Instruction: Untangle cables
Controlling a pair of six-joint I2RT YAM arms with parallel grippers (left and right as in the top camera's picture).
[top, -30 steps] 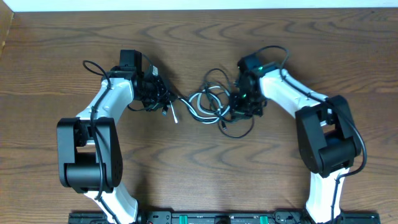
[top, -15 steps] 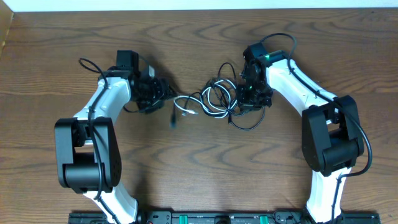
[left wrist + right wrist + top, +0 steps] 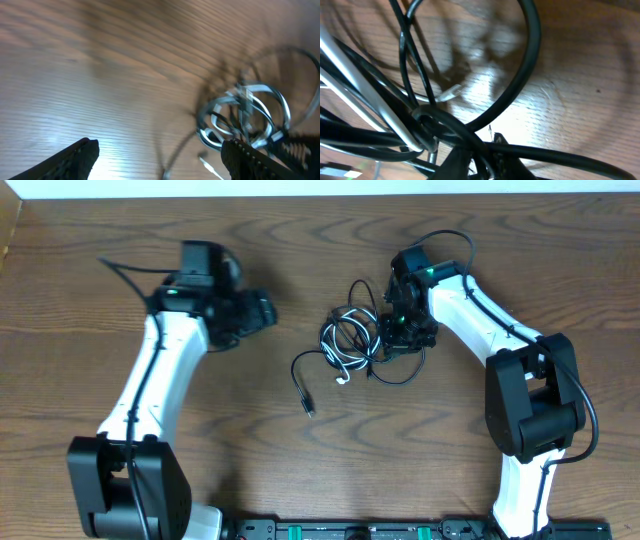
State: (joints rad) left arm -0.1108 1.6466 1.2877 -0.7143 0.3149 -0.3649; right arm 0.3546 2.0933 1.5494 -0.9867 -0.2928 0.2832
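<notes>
The black cord (image 3: 352, 328) and the white cord (image 3: 338, 348) lie in one messy bunch of loops near the middle of the table (image 3: 300, 240). The white cord is mixed in with the black loops, and its small end (image 3: 342, 378) pokes out at the bottom of the bunch. One long bit of the black cord runs out to the left and down, and it ends in a little plug (image 3: 309, 409) that lies alone on the wood. The left gripper (image 3: 262, 312) is off to the left, well apart from the cords. In the left wrist view its two fingers (image 3: 75, 157) are spread wide with wood and a bit of cord showing far below between them, so it has let go and holds nothing. The right gripper (image 3: 387, 340) sits right at the right side of the bunch. In the right wrist view the black cord (image 3: 530, 65) and the white cord (image 3: 365, 110) cross very close to the camera, and a black loop wraps by the dark tips at the bottom. I cannot tell if those tips are pinching a cord or not.
</notes>
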